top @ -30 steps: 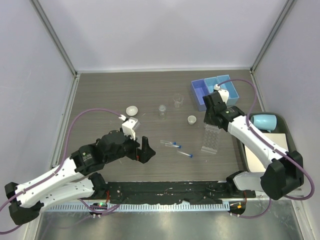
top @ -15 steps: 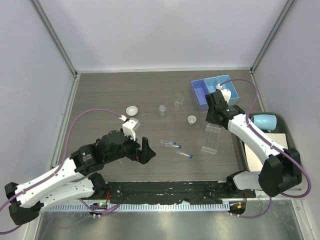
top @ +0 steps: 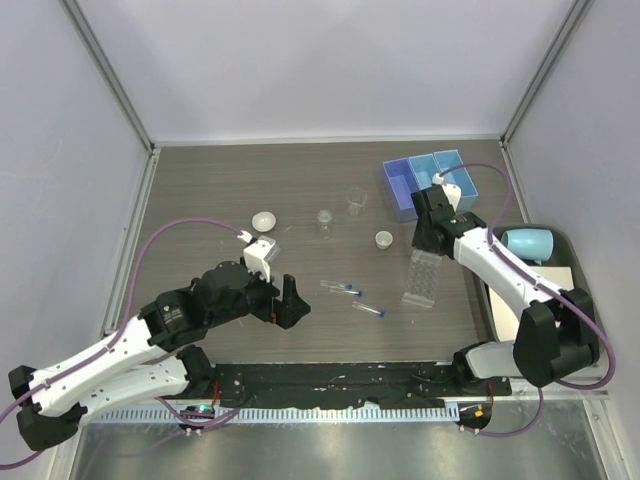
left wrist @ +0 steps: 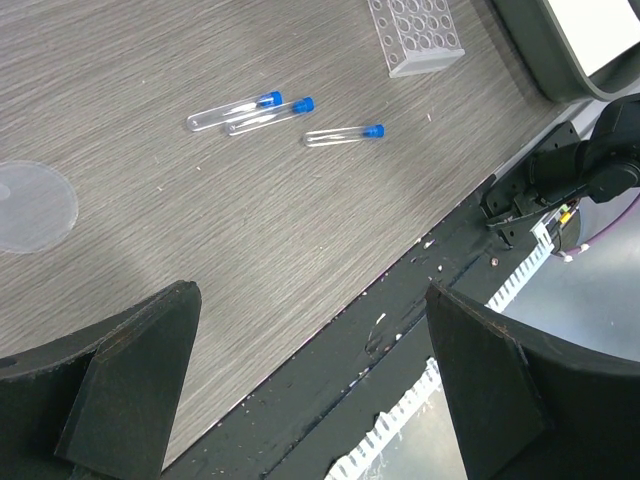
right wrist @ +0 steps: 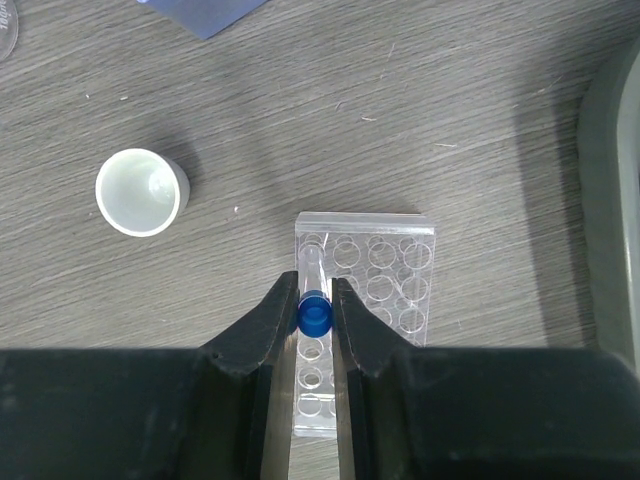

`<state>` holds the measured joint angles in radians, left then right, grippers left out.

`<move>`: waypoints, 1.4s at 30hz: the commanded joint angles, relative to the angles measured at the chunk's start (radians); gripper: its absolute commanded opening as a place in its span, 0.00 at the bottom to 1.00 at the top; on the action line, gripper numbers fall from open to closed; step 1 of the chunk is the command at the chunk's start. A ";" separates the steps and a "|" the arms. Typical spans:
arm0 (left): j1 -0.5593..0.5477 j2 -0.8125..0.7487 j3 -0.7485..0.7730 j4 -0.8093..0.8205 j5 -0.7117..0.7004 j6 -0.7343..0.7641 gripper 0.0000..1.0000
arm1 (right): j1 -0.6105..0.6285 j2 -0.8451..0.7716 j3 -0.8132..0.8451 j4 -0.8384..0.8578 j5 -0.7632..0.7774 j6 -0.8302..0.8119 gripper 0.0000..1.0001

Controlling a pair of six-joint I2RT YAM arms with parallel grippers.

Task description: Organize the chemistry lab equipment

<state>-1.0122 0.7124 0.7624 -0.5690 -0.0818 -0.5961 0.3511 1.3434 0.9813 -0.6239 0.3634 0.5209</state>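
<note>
My right gripper (right wrist: 316, 305) is shut on a blue-capped tube (right wrist: 314, 313) and holds it upright over the far left corner of the clear tube rack (right wrist: 380, 290); the rack also shows in the top view (top: 424, 279). Three more blue-capped tubes (top: 352, 296) lie on the table; they also show in the left wrist view (left wrist: 290, 115). My left gripper (top: 287, 301) is open and empty, left of them. Two clear beakers (top: 355, 202) and white dishes (top: 264, 220) (top: 384, 239) stand on the table. The blue three-compartment tray (top: 403, 184) sits at the back right.
A pale blue mug (top: 528, 242) lies on the dark green tray (top: 565, 255) with a white sheet at the right edge. A clear round lid (left wrist: 30, 205) lies on the table in the left wrist view. The black front rail (top: 340, 385) runs along the near edge.
My right gripper has lowered slightly with the tube, over the rack's far end. The left arm has barely moved.
</note>
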 commanded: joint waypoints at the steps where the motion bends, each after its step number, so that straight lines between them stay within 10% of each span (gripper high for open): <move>1: 0.001 -0.002 0.008 0.006 0.005 -0.005 1.00 | -0.004 0.017 -0.013 0.050 -0.012 -0.010 0.01; 13: 0.001 0.004 0.006 0.006 0.002 -0.005 1.00 | -0.004 0.069 -0.030 0.067 -0.009 -0.007 0.01; 28: 0.001 0.094 0.026 0.035 -0.009 0.015 1.00 | -0.003 0.042 0.003 0.038 -0.004 -0.013 0.52; 42: 0.001 0.426 0.100 0.141 -0.119 0.145 1.00 | 0.060 -0.190 0.097 -0.123 -0.030 -0.073 0.58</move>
<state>-1.0122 1.0691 0.7883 -0.5114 -0.1429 -0.5362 0.3714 1.2110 1.0122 -0.6891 0.3443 0.4801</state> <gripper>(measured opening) 0.996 0.576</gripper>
